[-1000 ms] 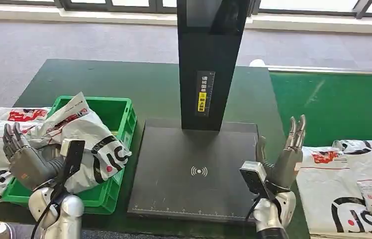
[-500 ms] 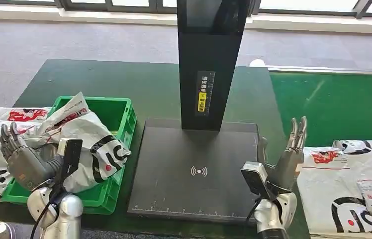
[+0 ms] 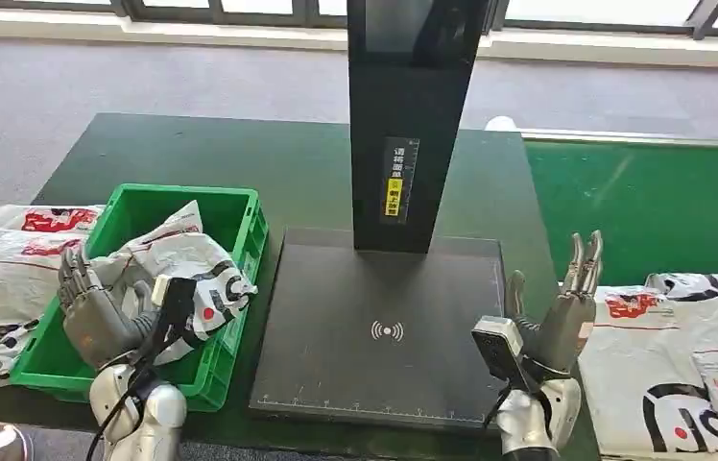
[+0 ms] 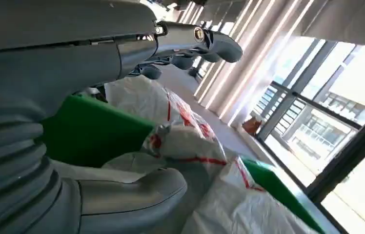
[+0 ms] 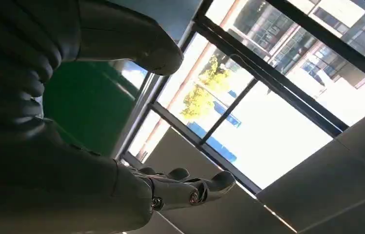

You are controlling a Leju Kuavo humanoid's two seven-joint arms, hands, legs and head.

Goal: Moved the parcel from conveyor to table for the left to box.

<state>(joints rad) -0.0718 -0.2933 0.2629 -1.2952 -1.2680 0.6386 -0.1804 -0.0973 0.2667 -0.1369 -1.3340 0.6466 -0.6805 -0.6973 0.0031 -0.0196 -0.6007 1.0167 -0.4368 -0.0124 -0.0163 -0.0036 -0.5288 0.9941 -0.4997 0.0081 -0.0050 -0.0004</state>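
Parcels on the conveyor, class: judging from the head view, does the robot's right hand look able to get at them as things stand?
Probably yes: the right hand is open, holds nothing, and stands just beside the parcels on the green conveyor, with nothing between them.

Parcel-sorting station: conveyor [image 3: 662,197], scanner stand [image 3: 413,115], green crate [image 3: 230,216].

A bright green crate [image 3: 237,252] is seen on a dark green surface [image 3: 240,154]. White parcels [image 3: 667,355] are printed with red and black markings. A yellow label [image 3: 392,197] is shown on the black column [image 3: 413,96].
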